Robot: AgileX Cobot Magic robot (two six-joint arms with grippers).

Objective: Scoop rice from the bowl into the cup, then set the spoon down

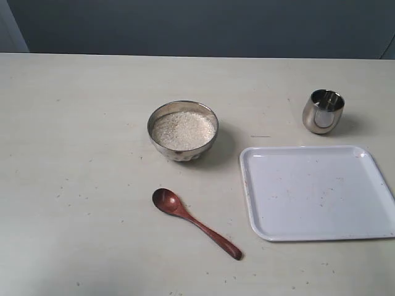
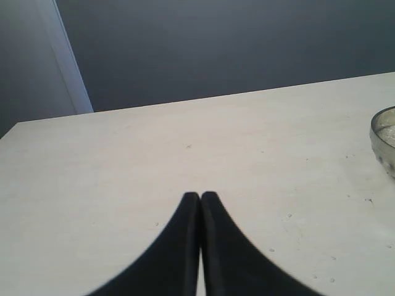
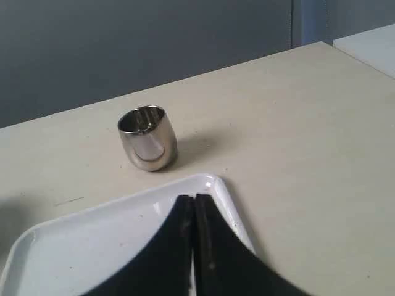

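Note:
The steel bowl (image 1: 182, 131) stands mid-table, filled with white rice (image 1: 183, 129); its rim (image 2: 384, 139) shows at the edge of the left wrist view. The reddish-brown wooden spoon (image 1: 194, 221) lies flat in front of the bowl, scoop toward the left. The small steel cup (image 1: 323, 111) stands upright at the back right, also seen in the right wrist view (image 3: 148, 137). My left gripper (image 2: 200, 196) is shut and empty over bare table. My right gripper (image 3: 194, 198) is shut and empty above the tray's corner. Neither arm appears in the exterior view.
A white rectangular tray (image 1: 370, 228) lies right of the spoon, in front of the cup; its far corner (image 3: 213, 184) sits under my right gripper. A dark wall runs behind the table's far edge. Small specks dot the tabletop.

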